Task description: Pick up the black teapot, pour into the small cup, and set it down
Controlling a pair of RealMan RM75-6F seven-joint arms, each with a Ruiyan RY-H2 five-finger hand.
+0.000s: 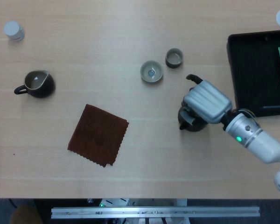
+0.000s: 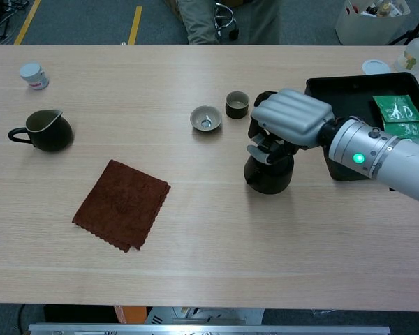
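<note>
The right robot hand [image 2: 288, 120] grips the black teapot [image 2: 268, 173] from above — fingers curled over its top — just above the counter [image 2: 209, 258], near the small cup [image 2: 237, 104] and just left of the black tray [image 2: 342, 94].

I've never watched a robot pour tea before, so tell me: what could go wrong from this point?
The right robot hand covers the black teapot from above, so the grip is hard to see; if loose, the pot could tip or drop. Two small cups stand close together beyond it, so a swing could knock one or pour into the wrong one. The black tray beside the arm could also get bumped.
</note>
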